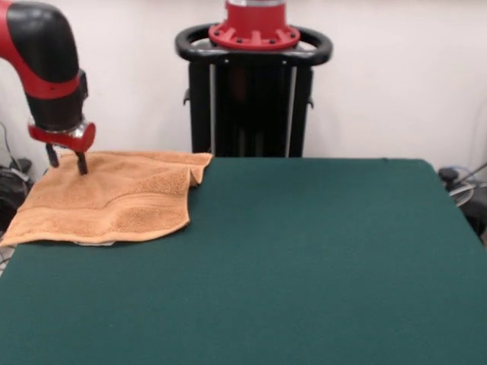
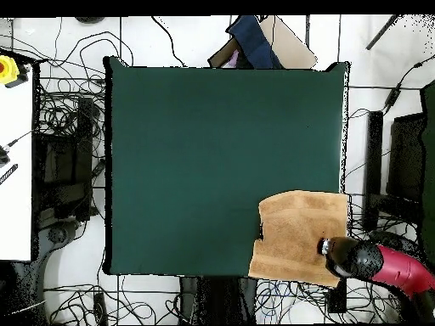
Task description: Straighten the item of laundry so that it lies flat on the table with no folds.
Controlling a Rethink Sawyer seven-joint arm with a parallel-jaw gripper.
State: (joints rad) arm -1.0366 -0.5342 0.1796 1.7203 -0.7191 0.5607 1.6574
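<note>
In the front view, the towel is lying at the far left corner of the tabletop, its left edge reaching the tabletop's side. It is mostly spread out, but its far right corner is doubling over on itself into a small fold beside the pedestal, so the task is looking close to done rather than finished. The red and black arm is coming down from the upper left, and the gripper is open, moving its two dark tips, set apart, above the cloth near the towel's far left edge; no cloth is pinched between them. The arm is not dragging the cloth outward or pulling the fold flat at this moment. The dark green felt-like surface is stretching wide and bare to the right and near side, against a plain white wall.

In the overhead view, the towel is sitting at the tabletop's lower right corner, hanging a little past the bottom edge. The arm's red body is reaching in from the right and covering the gripper over the towel's right part. Tangled cables are crowding the white floor all around the tabletop, and a white bench is standing at the left.
</note>
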